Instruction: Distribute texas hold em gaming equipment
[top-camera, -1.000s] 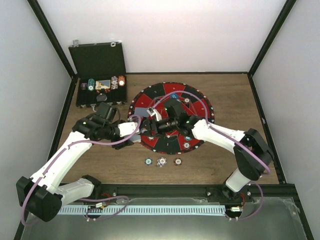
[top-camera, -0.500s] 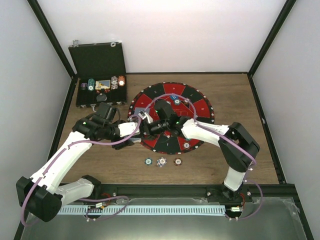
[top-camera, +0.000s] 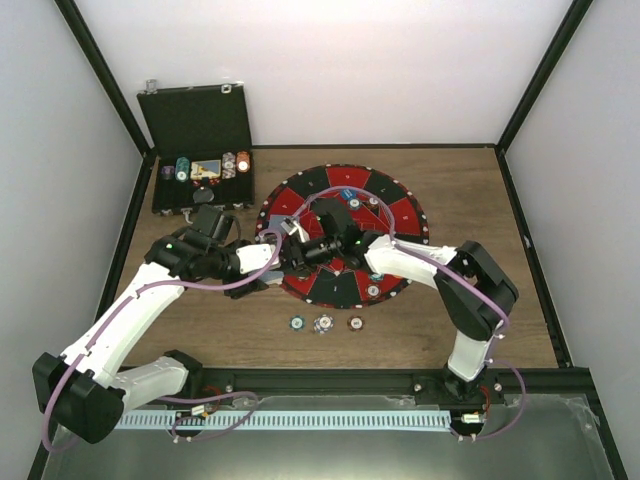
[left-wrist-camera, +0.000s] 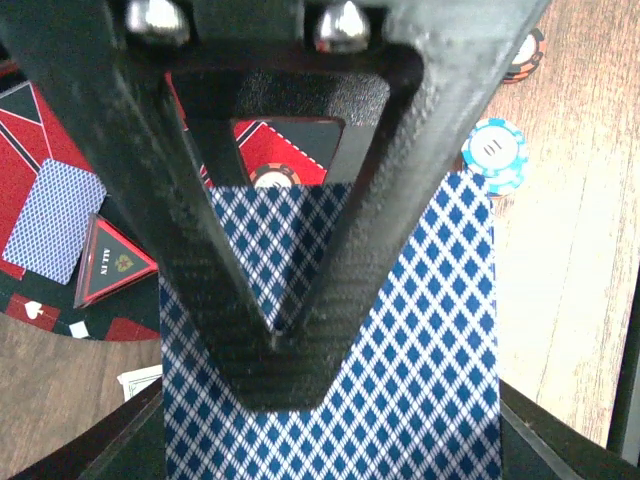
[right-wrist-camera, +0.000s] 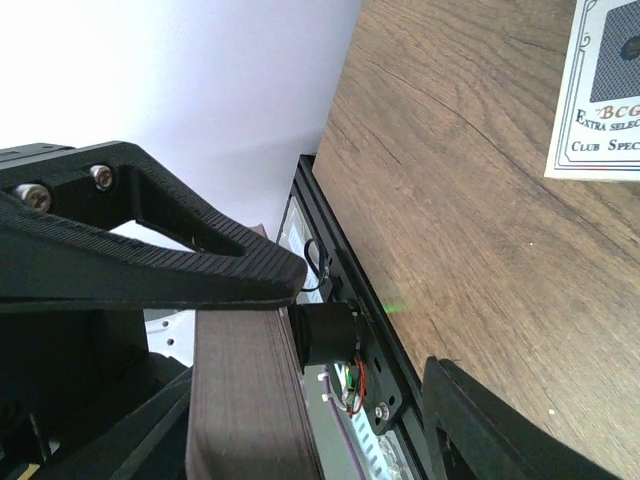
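My left gripper is shut on a deck of blue-diamond-backed cards, held at the left edge of the round mat. My right gripper is open right at that deck. In the right wrist view the deck's edge lies under one finger, and the other finger stands apart. Three chips lie in a row in front of the mat. A face-down card lies on the mat, and a blue-white chip lies beside the deck.
The open black case with chips and cards stands at the back left. A triangular "ALL IN" marker lies on the mat. A white printed card lies on the wood. Several chips sit on the mat's segments.
My right arm has moved only a little left over the mat, its gripper at the deck held by my left gripper. The left arm has stayed in place.
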